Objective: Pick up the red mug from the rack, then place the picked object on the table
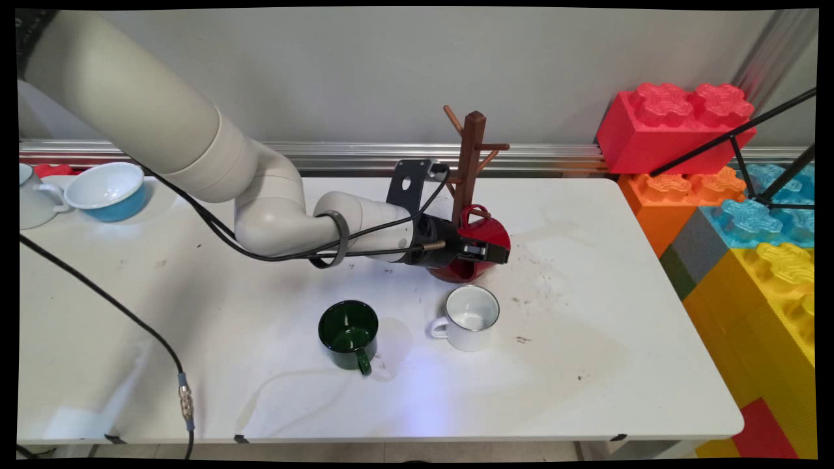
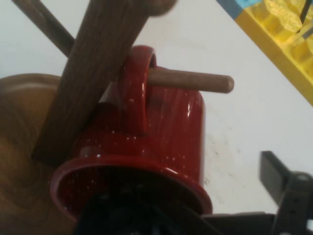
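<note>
Red speckled enamel mug (image 2: pixel 161 142), handle threaded on brown wooden mug tree (image 1: pixel 470 163) peg, is gripped at rim by black tool (image 1: pixel 482 251); mug should be kept level w/ peg.

mug (image 1: pixel 481 236) hung on rack peg (image 2: pixel 195 81), two cups (image 1: pixel 348 332) in front
</note>
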Tool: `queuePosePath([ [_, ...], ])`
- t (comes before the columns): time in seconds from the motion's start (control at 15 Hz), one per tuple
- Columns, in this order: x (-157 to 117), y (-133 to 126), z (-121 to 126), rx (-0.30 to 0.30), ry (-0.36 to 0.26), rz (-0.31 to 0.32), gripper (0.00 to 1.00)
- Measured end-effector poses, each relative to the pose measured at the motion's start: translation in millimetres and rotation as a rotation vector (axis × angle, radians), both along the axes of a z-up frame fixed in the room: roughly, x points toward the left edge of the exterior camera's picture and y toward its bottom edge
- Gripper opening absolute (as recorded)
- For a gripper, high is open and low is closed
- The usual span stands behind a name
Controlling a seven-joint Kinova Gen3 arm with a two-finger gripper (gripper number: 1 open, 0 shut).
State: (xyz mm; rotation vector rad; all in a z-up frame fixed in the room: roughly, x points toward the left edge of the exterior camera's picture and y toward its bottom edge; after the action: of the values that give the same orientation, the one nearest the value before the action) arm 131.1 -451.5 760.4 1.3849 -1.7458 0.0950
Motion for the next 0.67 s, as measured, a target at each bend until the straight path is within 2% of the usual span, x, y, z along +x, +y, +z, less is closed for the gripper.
queuePosePath([
  [0.67, 8.7, 4.8, -4.4, 0.011, 0.004, 0.032, 0.0],
])
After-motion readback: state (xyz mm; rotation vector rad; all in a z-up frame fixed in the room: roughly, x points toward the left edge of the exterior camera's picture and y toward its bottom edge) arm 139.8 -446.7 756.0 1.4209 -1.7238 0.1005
